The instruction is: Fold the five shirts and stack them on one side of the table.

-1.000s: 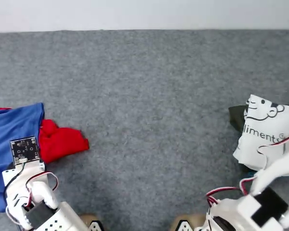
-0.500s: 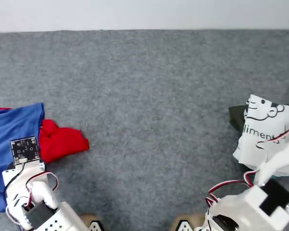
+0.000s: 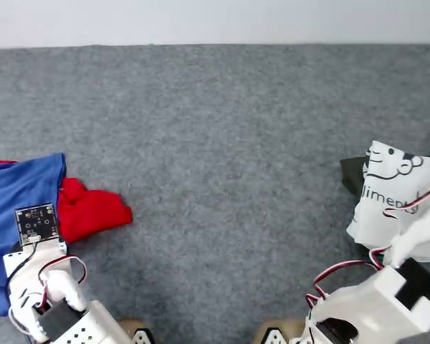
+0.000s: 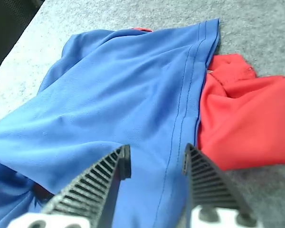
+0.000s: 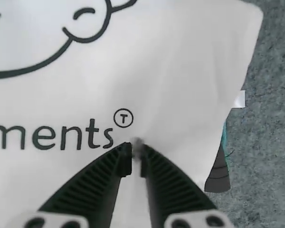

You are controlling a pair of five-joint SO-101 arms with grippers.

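Plainly, the blue shirt (image 3: 18, 193) sprawls at the table's (image 3: 222, 143) left edge under the left gripper (image 4: 156, 152), its jaws half open. At the right edge, the right gripper (image 5: 135, 149) hovers, nearly shut and empty, just over the white shirt (image 5: 156, 61); lifted, it may slip free or drag along the dark shirt (image 3: 351, 175) beneath.

The grey worktop (image 3: 222, 143) has a rough, matt, felt-like covering. The blue cloth shirt (image 4: 109, 104) is a smooth fine knit with a faint sheen and a double-stitched hem. The red cloth shirt (image 4: 247, 128) looks equally smooth, but matt. The white cloth shirt with black print (image 5: 147, 61) is soft, matt fabric. The left end effector (image 4: 156, 156) and the right end effector (image 5: 135, 152) have ribbed, matt black plastic fingers.
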